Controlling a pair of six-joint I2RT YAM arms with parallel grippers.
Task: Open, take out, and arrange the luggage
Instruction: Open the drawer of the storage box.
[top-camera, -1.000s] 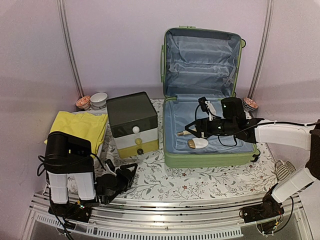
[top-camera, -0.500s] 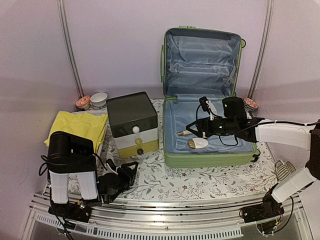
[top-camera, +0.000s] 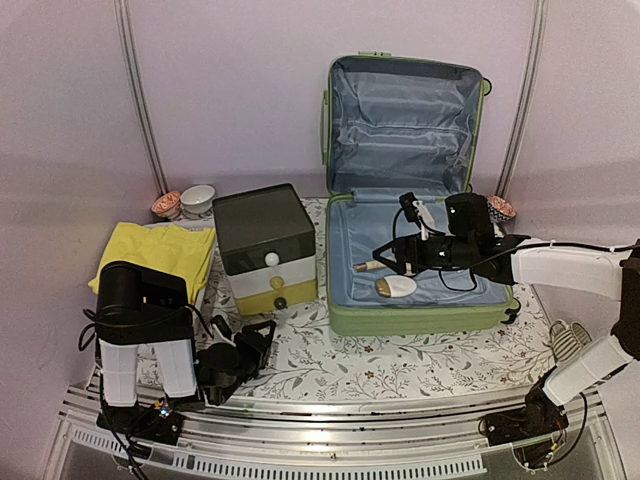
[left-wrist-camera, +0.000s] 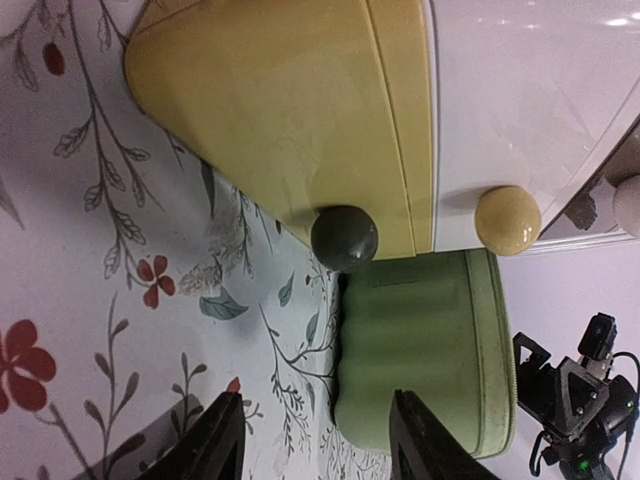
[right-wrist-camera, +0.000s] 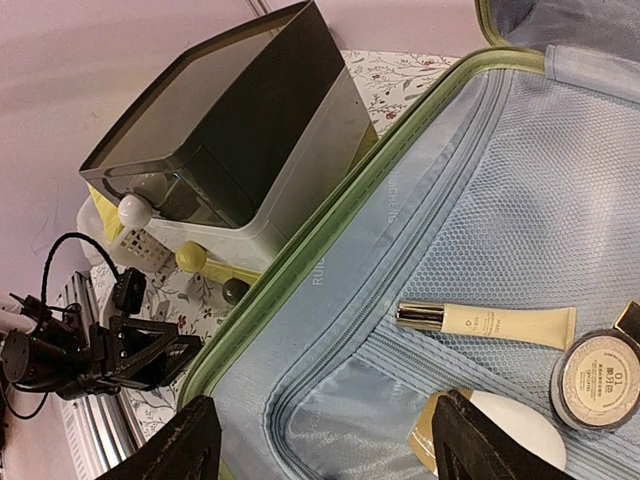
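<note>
The luggage lies open at two o'clock, lid upright. The right gripper is held spread over its lining; the left gripper, spread too, is parked at seven o'clock. The tube could be knocked aside by a crooked descent.

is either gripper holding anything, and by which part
Nothing is held: the left gripper and the right gripper both show open, empty jaws.
</note>
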